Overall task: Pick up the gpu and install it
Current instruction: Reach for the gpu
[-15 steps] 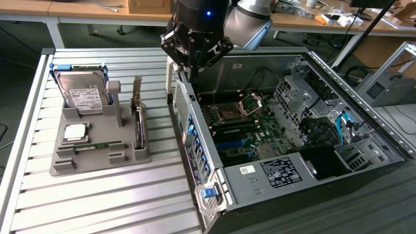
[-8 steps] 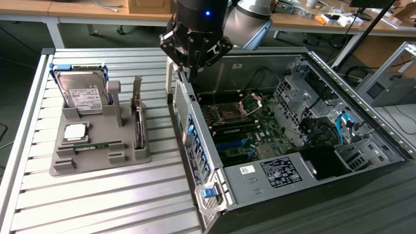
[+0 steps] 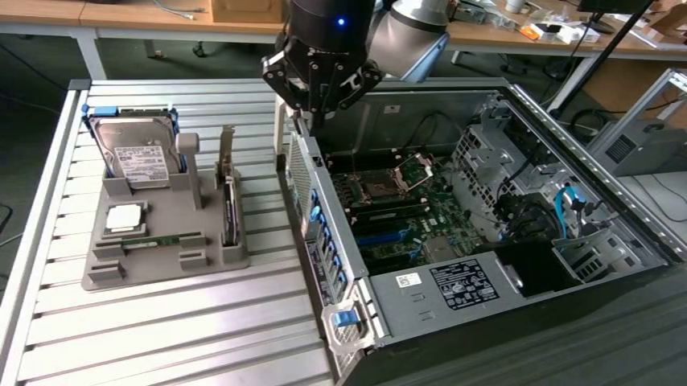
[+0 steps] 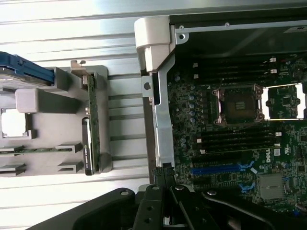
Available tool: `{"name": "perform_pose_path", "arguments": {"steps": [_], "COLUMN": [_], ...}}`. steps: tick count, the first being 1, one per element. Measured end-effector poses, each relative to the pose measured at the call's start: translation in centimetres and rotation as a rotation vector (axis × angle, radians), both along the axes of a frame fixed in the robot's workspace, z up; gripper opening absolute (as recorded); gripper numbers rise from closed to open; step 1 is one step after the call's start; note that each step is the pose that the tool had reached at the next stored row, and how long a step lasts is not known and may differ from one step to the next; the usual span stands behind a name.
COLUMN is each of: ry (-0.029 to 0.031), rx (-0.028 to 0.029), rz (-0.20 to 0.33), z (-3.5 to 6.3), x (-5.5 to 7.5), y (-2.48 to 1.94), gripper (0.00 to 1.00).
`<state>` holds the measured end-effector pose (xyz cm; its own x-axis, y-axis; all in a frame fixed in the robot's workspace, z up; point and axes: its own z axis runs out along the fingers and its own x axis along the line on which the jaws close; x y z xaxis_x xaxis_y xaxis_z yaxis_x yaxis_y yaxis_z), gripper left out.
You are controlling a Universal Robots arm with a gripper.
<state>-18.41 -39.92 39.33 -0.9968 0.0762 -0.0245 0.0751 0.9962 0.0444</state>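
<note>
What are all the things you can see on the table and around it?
table: one, silver slats, under everything
holder: one, grey, on the table, at the exterior view's left
hard drive: one, silver with a white label, standing in the holder
graphics card: one, dark green with a silver bracket, standing on edge in the holder's side nearest the computer
memory stick: one, green, standing on edge in the holder
chip: one, silver square, lying in the holder
computer case: one, grey, open, beside the holder
main board: one, green, inside the case
robot arm: one, black and silver, above the case's wall; jaws shut, holding nothing
</note>
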Motion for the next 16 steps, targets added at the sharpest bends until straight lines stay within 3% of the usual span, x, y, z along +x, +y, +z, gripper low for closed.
{"name": "perform_pose_path", "arguments": {"steps": [16], "ry": [0.0], "rx": [0.0], "rz": [0.0], "z": [0.0], "x": [-0.45], "y": [0.0], "gripper": [0.11]}}
